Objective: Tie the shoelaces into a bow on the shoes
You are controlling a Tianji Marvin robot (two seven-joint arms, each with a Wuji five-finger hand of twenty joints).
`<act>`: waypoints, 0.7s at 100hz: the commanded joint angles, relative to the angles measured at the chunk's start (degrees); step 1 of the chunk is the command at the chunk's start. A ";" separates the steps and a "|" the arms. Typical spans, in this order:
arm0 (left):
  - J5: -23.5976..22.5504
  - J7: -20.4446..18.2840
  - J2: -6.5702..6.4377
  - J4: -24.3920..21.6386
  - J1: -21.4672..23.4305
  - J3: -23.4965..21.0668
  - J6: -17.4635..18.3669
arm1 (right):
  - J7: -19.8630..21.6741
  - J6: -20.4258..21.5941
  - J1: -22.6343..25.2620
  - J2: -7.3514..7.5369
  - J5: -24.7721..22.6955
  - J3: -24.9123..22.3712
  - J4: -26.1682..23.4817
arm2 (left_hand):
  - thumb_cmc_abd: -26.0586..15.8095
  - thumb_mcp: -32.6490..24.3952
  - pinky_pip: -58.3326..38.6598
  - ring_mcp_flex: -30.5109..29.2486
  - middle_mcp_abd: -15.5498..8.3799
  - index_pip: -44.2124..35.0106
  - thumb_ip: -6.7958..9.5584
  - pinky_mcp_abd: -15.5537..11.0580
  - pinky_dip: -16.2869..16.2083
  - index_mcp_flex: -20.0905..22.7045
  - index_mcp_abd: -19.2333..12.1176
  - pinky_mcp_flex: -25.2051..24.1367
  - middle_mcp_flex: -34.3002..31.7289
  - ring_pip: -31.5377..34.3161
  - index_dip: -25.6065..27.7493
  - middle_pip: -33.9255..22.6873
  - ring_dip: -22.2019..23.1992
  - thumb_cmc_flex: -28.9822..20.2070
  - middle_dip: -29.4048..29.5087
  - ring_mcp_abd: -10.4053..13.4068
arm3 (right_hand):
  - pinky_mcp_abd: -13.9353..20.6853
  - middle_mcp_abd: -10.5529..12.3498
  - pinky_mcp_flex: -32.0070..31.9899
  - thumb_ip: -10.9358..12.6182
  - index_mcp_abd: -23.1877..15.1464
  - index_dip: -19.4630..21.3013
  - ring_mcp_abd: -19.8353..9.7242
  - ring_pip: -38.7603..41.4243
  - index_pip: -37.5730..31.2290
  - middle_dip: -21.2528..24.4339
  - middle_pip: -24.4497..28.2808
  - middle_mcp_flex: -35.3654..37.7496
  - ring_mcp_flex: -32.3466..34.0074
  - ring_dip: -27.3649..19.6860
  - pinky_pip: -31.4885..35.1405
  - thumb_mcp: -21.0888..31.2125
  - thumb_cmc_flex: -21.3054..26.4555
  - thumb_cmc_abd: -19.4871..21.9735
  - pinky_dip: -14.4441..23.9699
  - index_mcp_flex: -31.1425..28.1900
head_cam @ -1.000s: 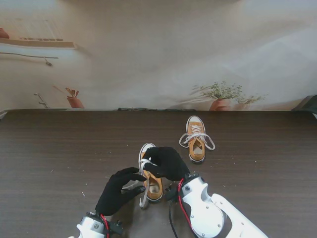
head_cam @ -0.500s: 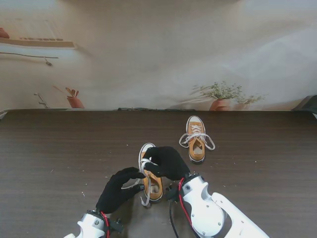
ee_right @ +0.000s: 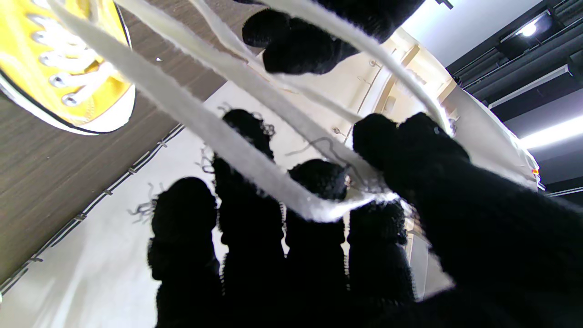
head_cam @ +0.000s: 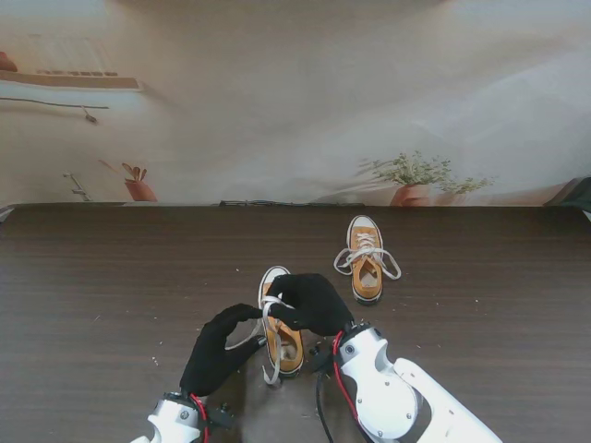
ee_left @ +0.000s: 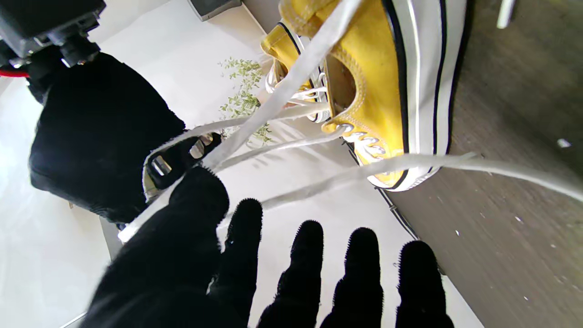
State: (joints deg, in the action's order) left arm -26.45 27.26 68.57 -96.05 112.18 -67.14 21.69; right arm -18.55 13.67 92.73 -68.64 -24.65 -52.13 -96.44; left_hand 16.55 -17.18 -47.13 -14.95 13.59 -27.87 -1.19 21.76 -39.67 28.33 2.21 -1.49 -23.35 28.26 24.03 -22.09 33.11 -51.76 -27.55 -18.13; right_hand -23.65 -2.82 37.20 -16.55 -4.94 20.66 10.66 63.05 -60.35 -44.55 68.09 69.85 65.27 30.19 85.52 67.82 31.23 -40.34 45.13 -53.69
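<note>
The near yellow shoe (head_cam: 286,346) lies on the dark table (head_cam: 111,295), white toe pointing away from me. Its white lace (head_cam: 267,343) rises off the shoe between both black-gloved hands. My right hand (head_cam: 309,303) hovers over the shoe's front, thumb and fingers shut on a bend of the lace (ee_right: 319,207). My left hand (head_cam: 217,351) sits left of the shoe, its fingers reaching toward the right hand. In the left wrist view the lace (ee_left: 273,98) runs between its thumb and forefinger. A lace end dangles beside the heel. The second yellow shoe (head_cam: 367,263) stands farther right with a loose bow.
A pale backdrop with printed plants and pots (head_cam: 411,189) rises behind the table's far edge. Small specks dot the wood left of the shoes. A dark object (head_cam: 577,194) shows at the far right edge.
My left hand has shifted only slightly, staying at about the same height. The right hand and both shoes have stayed put.
</note>
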 commanded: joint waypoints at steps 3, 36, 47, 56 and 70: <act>-0.14 -1.64 -0.05 -0.08 -0.33 0.16 -0.67 | 0.64 0.27 0.02 0.09 0.08 0.13 0.21 | 1.75 -2.20 -0.84 1.35 -2.23 3.37 -1.33 -1.42 -0.20 -1.51 -4.50 -0.87 1.73 0.69 -3.57 -0.69 0.35 2.42 -0.78 1.68 | -0.17 0.40 -0.39 -0.38 -3.97 -1.08 -0.22 0.01 -0.75 -0.08 -0.21 0.02 0.48 -0.67 -0.31 -0.10 2.62 -0.29 -0.40 -0.58; 1.71 -3.98 -0.21 1.34 -2.91 1.56 -1.54 | 0.32 1.10 0.14 0.06 -0.12 0.33 0.12 | 3.73 -5.41 -1.15 0.62 -2.12 0.53 -1.59 -1.15 -0.19 4.96 -4.34 -0.28 0.49 1.04 -4.69 -1.35 0.44 1.79 -1.16 1.63 | -0.17 0.44 -0.39 -0.39 -4.02 -0.98 -0.18 0.01 -0.81 -0.10 -0.17 0.11 0.55 -0.66 -0.31 -0.03 2.59 -0.29 -0.40 -0.65; 1.74 -3.68 -0.08 2.12 -3.81 2.32 -2.02 | 0.22 1.43 0.10 0.04 -0.12 0.36 0.30 | 6.31 -4.69 -1.94 0.03 -2.00 -5.33 -2.90 -0.64 -0.21 5.31 -4.62 0.29 -0.07 1.59 0.97 -2.49 0.51 -0.18 -1.95 1.53 | -0.20 0.41 -0.21 -0.40 -3.97 -0.96 -0.15 0.01 -0.80 -0.11 -0.17 0.12 0.61 -0.65 -0.34 0.00 2.61 -0.27 -0.43 -0.63; 1.46 -2.70 0.15 2.90 -4.70 3.18 -2.57 | 0.08 1.75 0.16 0.00 -0.07 0.40 0.39 | 7.72 -6.02 -3.02 -0.39 -1.90 -7.75 -2.80 -0.51 -0.23 4.85 -3.85 0.65 -0.33 2.25 2.86 -3.23 0.61 0.04 -2.39 1.54 | -0.23 0.37 -0.15 -0.40 -4.02 -0.90 -0.16 0.01 -0.84 -0.12 -0.15 0.10 0.62 -0.64 -0.41 0.02 2.66 -0.25 -0.47 -0.68; 1.33 -2.08 0.35 3.97 -5.89 4.55 -3.19 | -0.35 2.41 0.48 0.00 -0.53 0.42 0.29 | 8.82 -6.71 -4.02 -1.32 -2.46 -9.35 -3.14 -0.06 -0.16 5.87 -3.39 1.46 -1.39 2.93 3.36 -3.96 0.69 -0.05 -2.63 1.29 | -0.24 0.40 -0.13 -0.41 -4.12 -0.84 -0.18 0.01 -0.85 -0.15 -0.10 0.20 0.68 -0.63 -0.45 0.06 2.61 -0.28 -0.51 -0.71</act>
State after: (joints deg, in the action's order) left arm -24.95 25.93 68.49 -92.20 106.71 -63.04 18.95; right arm -19.32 15.61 92.79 -68.69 -24.73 -51.76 -96.00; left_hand 22.88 -22.35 -49.71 -14.93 13.21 -36.19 -2.88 21.73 -39.67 33.28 2.21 -0.52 -23.98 29.81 26.26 -25.27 33.11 -51.26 -28.87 -18.05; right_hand -23.65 -2.82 37.20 -16.55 -4.95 20.66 10.66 63.05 -60.35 -44.55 68.09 69.85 65.27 30.19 85.34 67.82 31.23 -40.34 45.09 -53.69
